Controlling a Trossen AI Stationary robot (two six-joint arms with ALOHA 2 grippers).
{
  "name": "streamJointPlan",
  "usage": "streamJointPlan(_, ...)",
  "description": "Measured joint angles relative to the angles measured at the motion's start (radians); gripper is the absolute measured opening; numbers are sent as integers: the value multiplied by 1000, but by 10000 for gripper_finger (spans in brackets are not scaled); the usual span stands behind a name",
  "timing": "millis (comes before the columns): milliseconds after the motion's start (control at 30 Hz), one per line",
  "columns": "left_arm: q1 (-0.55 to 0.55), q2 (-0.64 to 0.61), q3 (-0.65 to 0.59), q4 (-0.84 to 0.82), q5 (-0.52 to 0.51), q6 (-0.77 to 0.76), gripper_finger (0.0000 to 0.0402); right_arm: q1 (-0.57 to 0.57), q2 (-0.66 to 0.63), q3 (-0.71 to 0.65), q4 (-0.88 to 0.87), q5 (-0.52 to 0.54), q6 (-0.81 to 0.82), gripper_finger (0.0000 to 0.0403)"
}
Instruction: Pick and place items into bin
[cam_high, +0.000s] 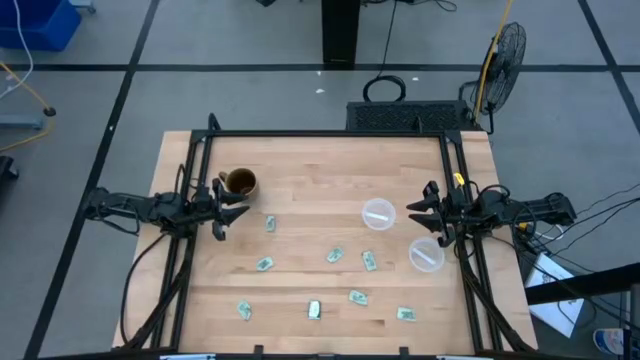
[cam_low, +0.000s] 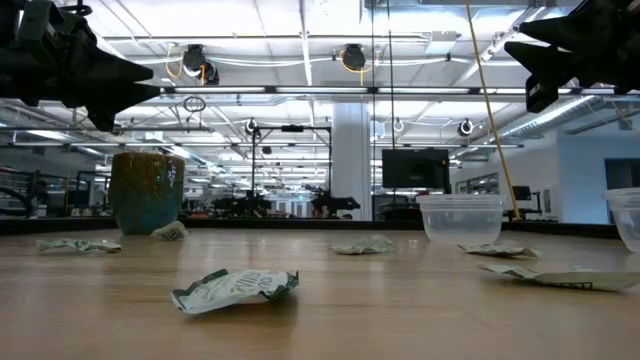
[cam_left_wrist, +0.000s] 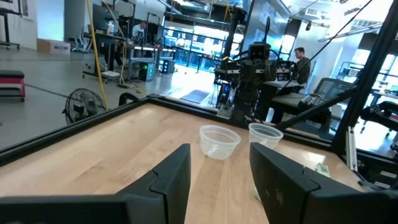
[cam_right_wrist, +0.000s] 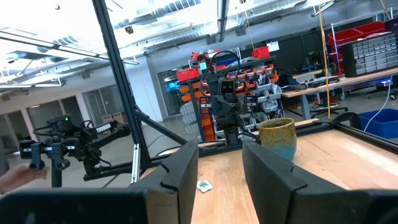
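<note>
Eight or so small packets (cam_high: 334, 256) lay scattered across the near half of the wooden table (cam_high: 320, 165), flat and well apart from one another, one of them, the silvery packet (cam_high: 314, 309), near the front edge. None sat in either of the two clear tubs: the nearer-centre tub (cam_high: 378, 214) and the second tub (cam_high: 427, 255) both stood toward the right side, and which of them was meant as the bin could not be told (the brown mug (cam_high: 240, 183), at the left, seemed the least likely candidate).

The left gripper (cam_high: 222, 214) hung above the table's left edge beside the mug, its jaws parted with a clear gap between them, holding nothing. The right gripper (cam_high: 428, 212) waited at the right edge between the two tubs, its jaws likewise spread and empty.

From the low view, the closest packet (cam_low: 236, 287) looked crinkled and slightly puffed, a thin wrapper rising barely off the wood. Such a thing would probably weigh almost nothing, bend under any pinch and slide on the smooth boards if nudged sideways. The safest hold would likely be straight down across its narrow width, fingertips touching the table on both sides so the raised crumple was caught between them rather than a flat edge.
</note>
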Motion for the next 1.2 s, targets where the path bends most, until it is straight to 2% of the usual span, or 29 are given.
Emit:
streamJointPlan(100, 0, 0, 0, 0, -9, 23, 170, 0, 0, 0, 0, 0, 0, 121)
streamJointPlan(300, -1, 0, -2, 19, -75, 229, 170, 0, 0, 0, 0, 0, 0, 121)
streamJointPlan(400, 0, 0, -2, 20, -79, 269, 170, 0, 0, 0, 0, 0, 0, 121)
streamJointPlan(633, 0, 0, -2, 24, -79, 203, 170, -1, 0, 0, 22, 5, -8, 121)
streamJointPlan(767, 0, 0, -2, 24, -79, 99, 170, -3, 0, 0, 99, 7, -116, 121)
streamJointPlan(900, 0, 0, -2, 26, -79, 94, 170, -3, 0, 0, 126, 9, -153, 121)
streamJointPlan(1033, 0, 0, -2, 27, -79, 92, 170, -3, 0, 0, 144, 87, -155, 121)
streamJointPlan(1200, 0, 0, -2, 24, -99, 93, 170, -3, 16, 0, 86, 178, -245, 121)
